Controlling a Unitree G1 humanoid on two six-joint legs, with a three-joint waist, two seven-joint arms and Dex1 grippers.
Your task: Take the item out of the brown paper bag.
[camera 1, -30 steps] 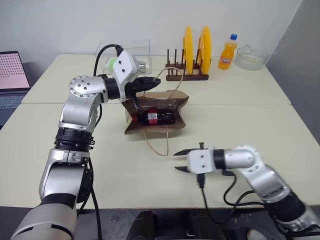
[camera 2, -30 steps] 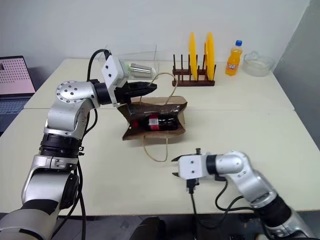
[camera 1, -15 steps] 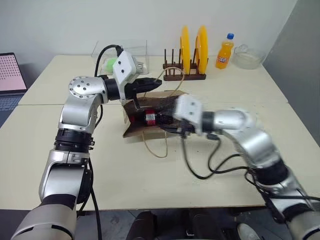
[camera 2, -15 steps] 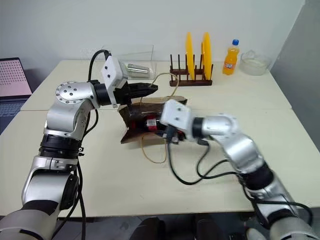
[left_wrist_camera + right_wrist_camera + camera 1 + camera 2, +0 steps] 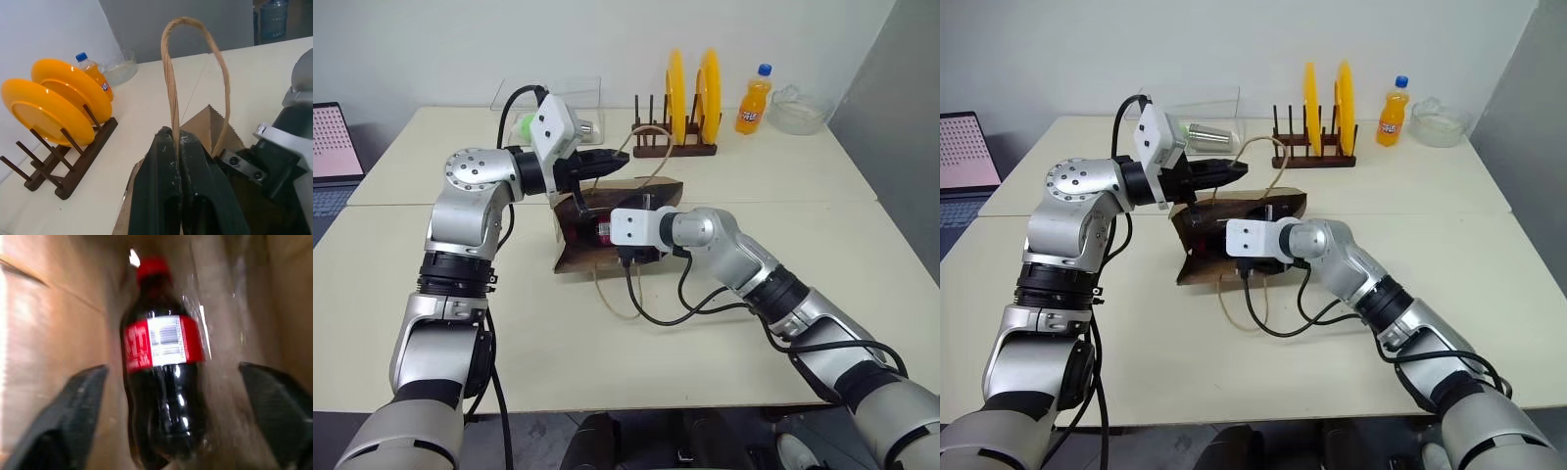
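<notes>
Reaching into the bag for the cola bottle

The right pincer, fingers spread wide, straddles the item lying inside the brown paper bag at frame centre; left pincer pinches a handle. Next: close and withdraw.

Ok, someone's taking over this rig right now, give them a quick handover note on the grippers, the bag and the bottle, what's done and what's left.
Left gripper: shut on the bag's cord handle, holding the mouth up.
Right gripper: open, inside the brown paper bag, fingers either side of the cola bottle, not closed on it.
Bag stands upright on the table, mouth facing up; the bottle lies inside, red cap pointing left.
Done: bag held open, right gripper lined up on the bottle.
Left: close on the bottle, pull it out, set it on the table.
</notes>
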